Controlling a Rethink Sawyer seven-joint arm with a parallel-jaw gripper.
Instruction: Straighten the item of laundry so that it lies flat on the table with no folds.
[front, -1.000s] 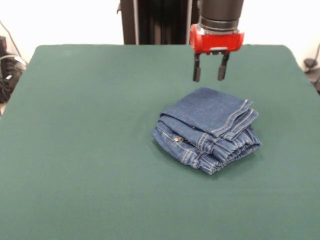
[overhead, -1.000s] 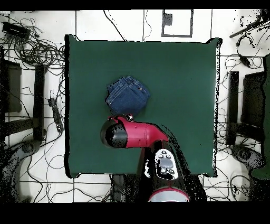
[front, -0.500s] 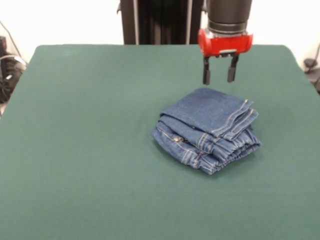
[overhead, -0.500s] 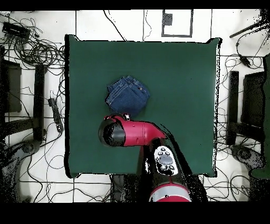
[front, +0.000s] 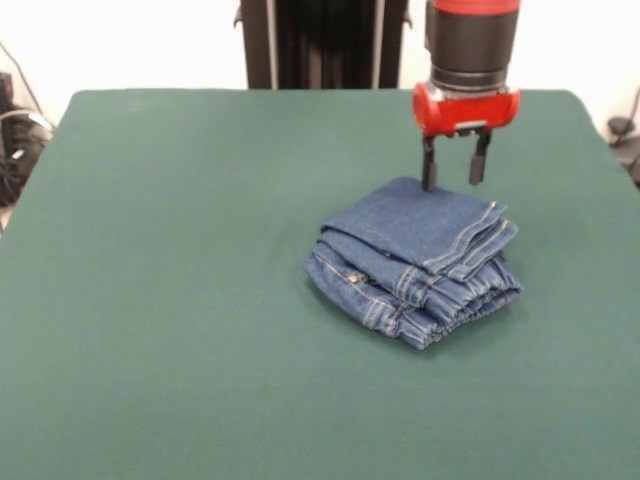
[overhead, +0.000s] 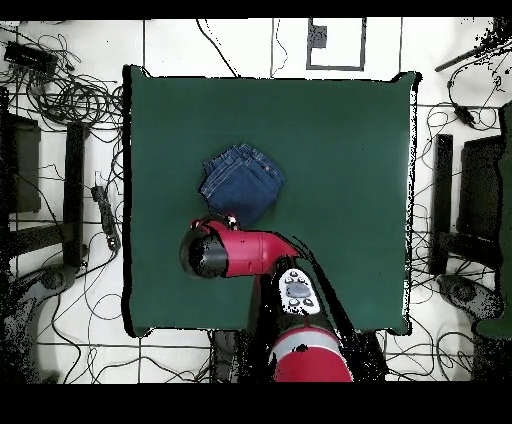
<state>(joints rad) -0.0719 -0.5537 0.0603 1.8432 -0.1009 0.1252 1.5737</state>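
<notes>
A small pair of blue denim jeans lies folded into a compact bundle on the large rectangular surface covered in plain dark green cloth. In the front view the bundle sits right of centre, about midway between the near and far edges. A smooth panel of denim lies on top, and stacked layers show along the near side, with pale seam stitching and a gathered elastic waistband (bunched at the near right corner). The jeans are clearly not flat: several folds overlap one another.

The red and black arm comes down from above, and its gripper hangs over the far edge of the bundle. Its two dark fingers point straight down and stand apart with clear space between them, holding nothing. The left fingertip in the front view appears to be at or just above the far edge of the denim; whether it touches the cloth cannot be told. The other fingertip hangs just beyond that edge, over bare green cloth.

In the overhead view the jeans lie in the left half of the surface, and the red arm reaches in from the bottom, its round head covering the spot just below the bundle, so the fingers themselves are hidden there. Cables lie on the floor around the surface.
</notes>
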